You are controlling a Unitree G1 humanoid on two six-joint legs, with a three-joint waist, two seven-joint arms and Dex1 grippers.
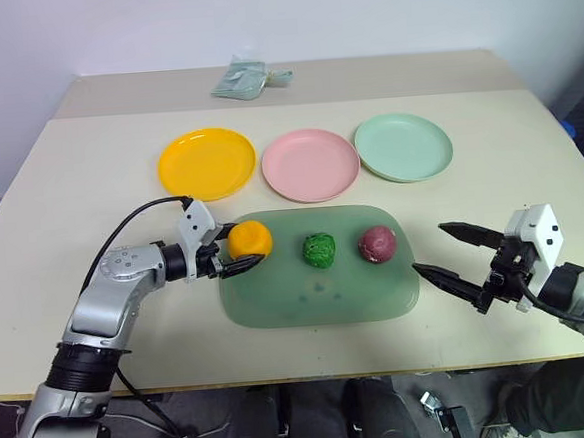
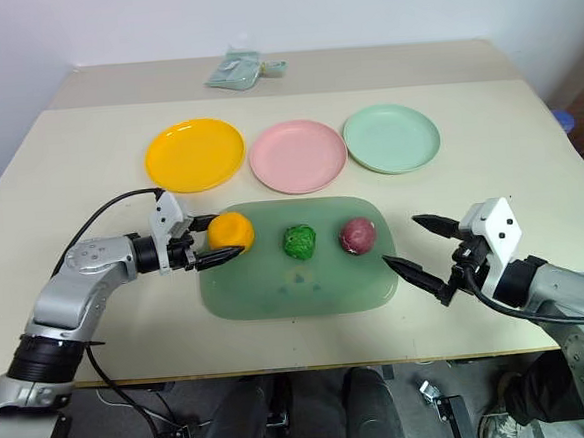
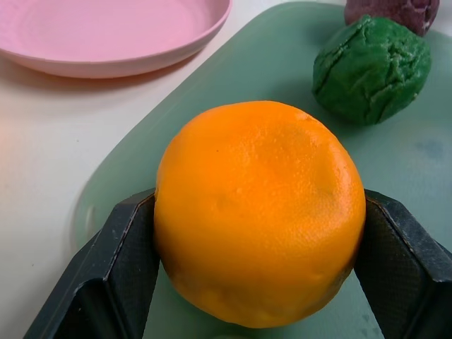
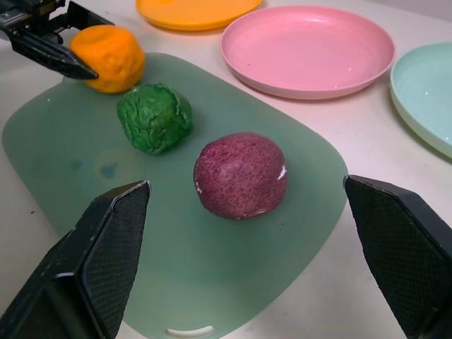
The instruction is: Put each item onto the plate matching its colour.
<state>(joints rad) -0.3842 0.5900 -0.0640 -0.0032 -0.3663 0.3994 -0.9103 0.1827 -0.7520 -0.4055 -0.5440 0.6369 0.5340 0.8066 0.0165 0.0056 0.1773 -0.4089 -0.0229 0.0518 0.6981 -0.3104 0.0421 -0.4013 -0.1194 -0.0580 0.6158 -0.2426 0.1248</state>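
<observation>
**Orange gripped, lift to the yellow plate pending**

The left gripper (image 1: pixel 236 255) has its two black fingers (image 3: pixel 120 275) pressed against opposite sides of the orange (image 1: pixel 249 240), which sits at the far-left end of the green tray (image 1: pixel 317 295). It looks to be resting on the tray, not yet lifted.

The green ball (image 1: pixel 319 249) lies just past those fingertips, mid-tray; the dark red ball (image 1: pixel 378 243) sits further along, in front of the right gripper (image 2: pixel 414 244). That gripper hangs off the tray's right edge, fingers spread wide, holding nothing.

The yellow plate (image 1: pixel 206 163), pink plate (image 1: pixel 310 165) and mint plate (image 1: pixel 403 146) stand in a row beyond the tray, all bare.

Step in hand, as I judge it: first pick. Next move calls for a lift, then a carry beyond the tray to the yellow plate.
</observation>
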